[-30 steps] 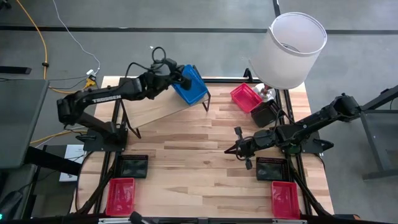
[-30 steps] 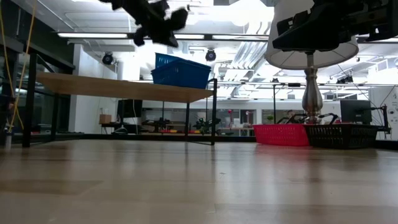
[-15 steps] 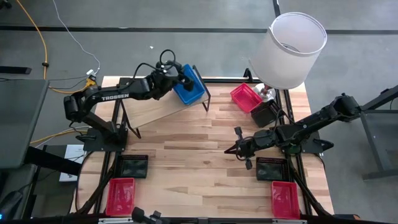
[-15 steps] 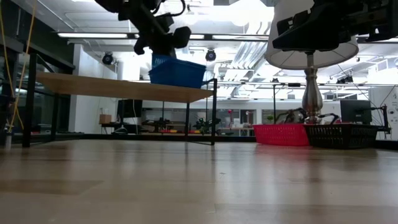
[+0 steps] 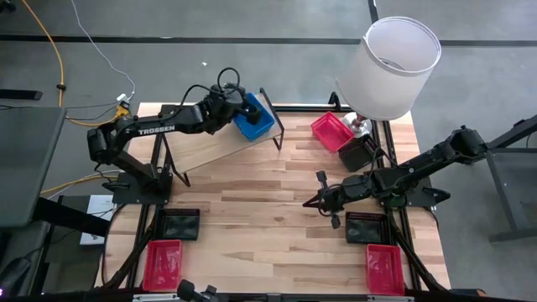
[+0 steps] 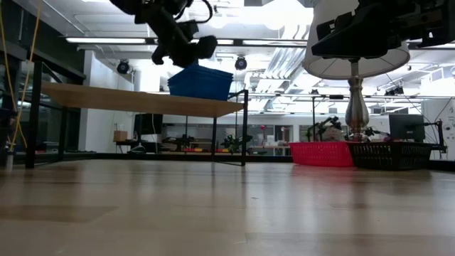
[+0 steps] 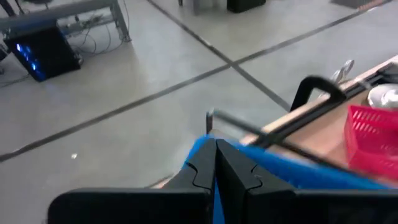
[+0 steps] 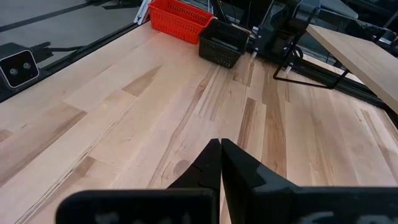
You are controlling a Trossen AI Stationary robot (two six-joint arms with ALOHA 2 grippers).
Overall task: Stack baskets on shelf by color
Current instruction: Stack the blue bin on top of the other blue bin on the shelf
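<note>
Nearest the front edge of the table (image 5: pixel 277 218), two red baskets are sitting, one at the near left (image 5: pixel 162 263) and one at the near right (image 5: pixel 384 268), and just behind each is a black basket, one on the left (image 5: pixel 179 224) and one on the right (image 5: pixel 366 227). They are probably waiting there so each arm can reach its own side. A little farther in, the right gripper (image 5: pixel 307 202) is hanging low over the bare middle of the table with its two fingers pressed together and nothing between them. It looks like it is resting out of the way while the other arm works. Farther back on the right, another red basket (image 5: pixel 331 131) and another black basket (image 5: pixel 356 153) are sitting side by side by the foot of the lamp (image 5: pixel 391 67), whose white shade is standing high above them. Farthest back on the left, the shelf (image 5: pixel 214 151) is standing as a wooden plank on thin black legs. The blue basket (image 5: pixel 256 117) is sitting in another blue one on its far right end, and it looks a bit crooked on the plank. The left gripper (image 5: pixel 244 106) is reaching over the shelf and is right at the blue basket, with its fingers pinched shut. In the left wrist view a strip of blue is showing between the fingers, so it seems to be pressing on the basket, likely to set it straight in its spot. No red or black basket is on the shelf yet, so most of the sorting is not done.
</note>
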